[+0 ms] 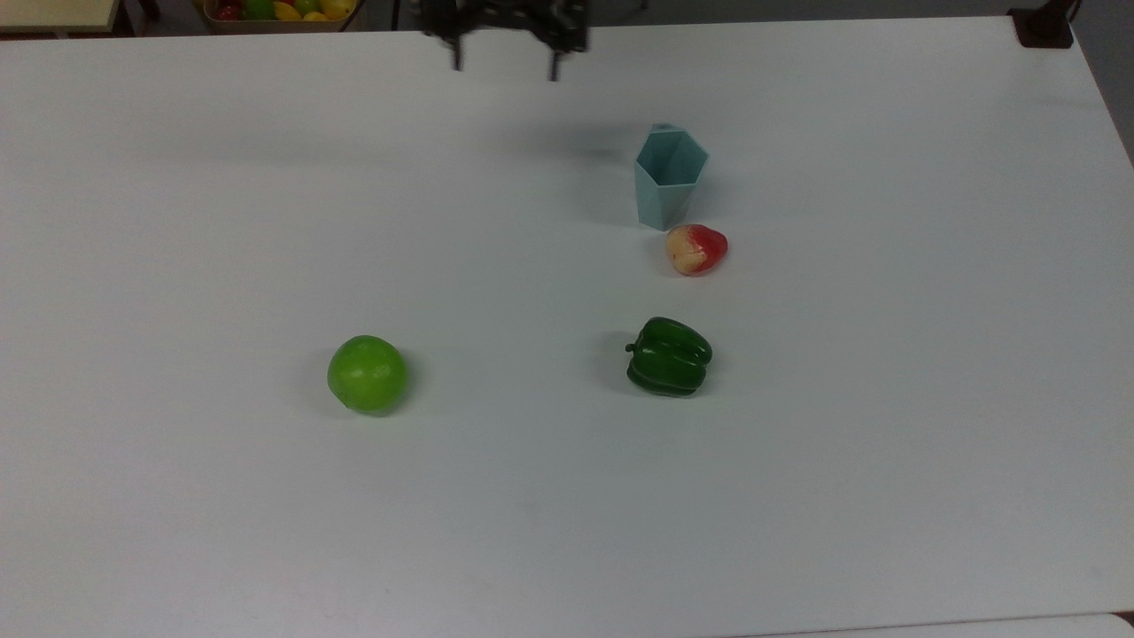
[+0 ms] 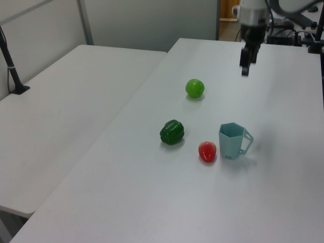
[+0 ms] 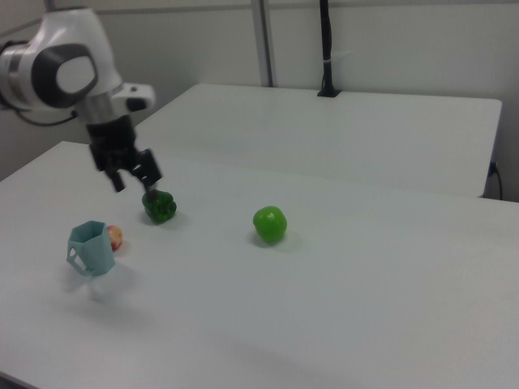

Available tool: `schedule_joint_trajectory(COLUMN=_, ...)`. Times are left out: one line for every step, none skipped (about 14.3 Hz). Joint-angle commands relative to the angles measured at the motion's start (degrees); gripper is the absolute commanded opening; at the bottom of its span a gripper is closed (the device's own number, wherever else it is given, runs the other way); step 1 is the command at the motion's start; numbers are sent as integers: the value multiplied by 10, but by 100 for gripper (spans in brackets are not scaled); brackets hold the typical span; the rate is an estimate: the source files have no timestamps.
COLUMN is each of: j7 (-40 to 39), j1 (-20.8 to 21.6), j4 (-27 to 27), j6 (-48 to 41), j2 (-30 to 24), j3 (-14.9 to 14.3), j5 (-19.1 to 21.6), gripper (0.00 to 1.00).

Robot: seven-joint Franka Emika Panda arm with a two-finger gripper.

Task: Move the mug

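Note:
The pale teal faceted mug point(image 1: 671, 177) point(image 2: 233, 141) stands upright on the white table, its handle on the side away from the fruits point(image 3: 91, 248). My gripper point(image 1: 505, 69) hangs open and empty high above the table, well off to the top view's left of the mug and near the far edge. In the left view the gripper point(image 2: 247, 64) is up behind the mug, and in the right view the gripper point(image 3: 136, 180) appears up and to the right of it, with nothing between the fingers.
A red-and-yellow fruit point(image 1: 695, 249) lies right beside the mug. A dark green pepper point(image 1: 669, 356) sits further toward the near edge, and a green apple point(image 1: 368, 374) lies at the top view's left. A basket of fruit point(image 1: 275, 11) stands beyond the table's far edge.

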Motion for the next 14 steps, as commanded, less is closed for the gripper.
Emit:
schedule_joint_trajectory(j7=-45, j1=-69, j4=45, j6=-23, j2=0, j3=1, j5=7, gripper=100)
schedule_joint_trajectory(j7=-47, j1=-86, j4=51, j6=-23, j2=0, j3=1, j5=7, gripper=100)
schedule_joint_trajectory(j7=-46, j1=-101, j4=52, j6=-23, j2=-2, j3=1, j5=7, gripper=100)
schedule_joint_trajectory(j7=-47, j1=-116, j4=52, j6=-23, j2=-4, j3=0, j5=7, gripper=100)
schedule_joint_trajectory(j7=-48, j1=-121, j4=52, j6=-22, j2=-3, j3=0, j5=7, gripper=100)
schedule_joint_trajectory(j7=-48, j1=-121, j4=52, j6=-20, j2=-1, j3=0, j5=7, gripper=100)
schedule_joint_trajectory(j7=-48, j1=-121, j4=52, j6=-18, j2=-1, j3=-1, j5=6, gripper=100)
schedule_joint_trajectory(j7=-48, j1=-121, j4=52, j6=-17, j2=-1, j3=-7, j5=5, gripper=100)
schedule_joint_trajectory(j7=-48, j1=-118, j4=52, j6=-16, j2=-1, j3=-13, j5=5, gripper=100)
schedule_joint_trajectory(j7=-48, j1=-114, j4=52, j6=-16, j2=-2, j3=-20, j5=6, gripper=100)
schedule_joint_trajectory(j7=-47, j1=-109, j4=52, j6=-17, j2=-3, j3=-23, j5=6, gripper=100)
schedule_joint_trajectory(j7=-45, j1=-101, j4=52, j6=-18, j2=-3, j3=-25, j5=6, gripper=100)
schedule_joint_trajectory(j7=-42, j1=-94, j4=52, j6=-18, j2=-3, j3=-29, j5=5, gripper=100)
schedule_joint_trajectory(j7=-41, j1=-88, j4=52, j6=-19, j2=-4, j3=-34, j5=6, gripper=100)
